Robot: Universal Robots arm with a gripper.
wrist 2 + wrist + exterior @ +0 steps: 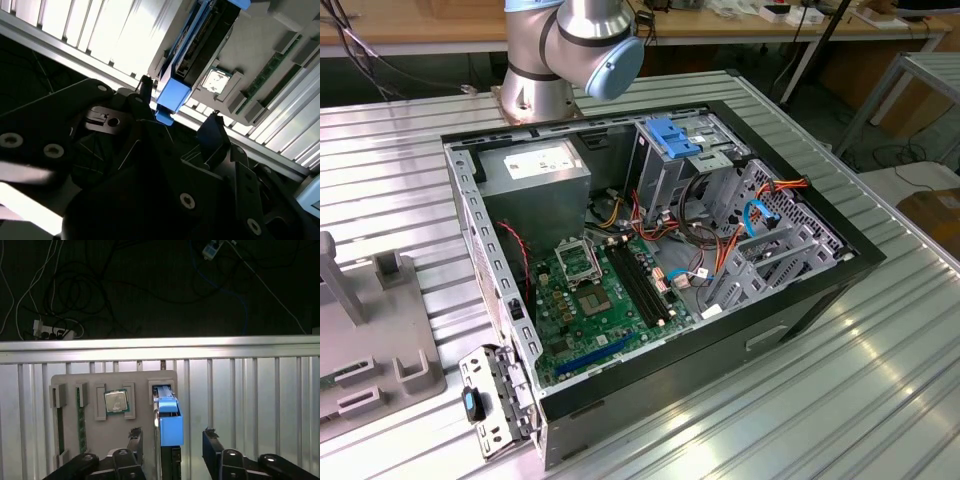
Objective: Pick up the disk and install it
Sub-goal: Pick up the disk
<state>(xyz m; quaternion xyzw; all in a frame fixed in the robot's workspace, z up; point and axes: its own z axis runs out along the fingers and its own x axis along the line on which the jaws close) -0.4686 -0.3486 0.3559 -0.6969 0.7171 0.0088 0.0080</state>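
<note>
The disk (pixel 168 426) stands on edge in a slot of a pale grey holder plate (pixel 142 385), its blue plastic rail toward the camera. In the second wrist view the disk (pixel 201 46) shows its dark metal edge and a blue end tab. My gripper (pixel 172 441) hangs over it, open, with one black fingertip (pixel 136 436) on each side of the blue rail. A small gap shows on both sides, so the fingers are not touching the disk. The second wrist view shows the gripper (pixel 179 106) in the same straddling position.
The open computer case (pixel 840 290) lies on the ribbed metal table (pixel 880 400), with a blue-handled drive cage (pixel 675 140), a grey power-supply box (pixel 535 175) and the green motherboard (pixel 585 300) inside. The holder plate also carries a processor chip (pixel 116 401) and a memory stick (pixel 80 420).
</note>
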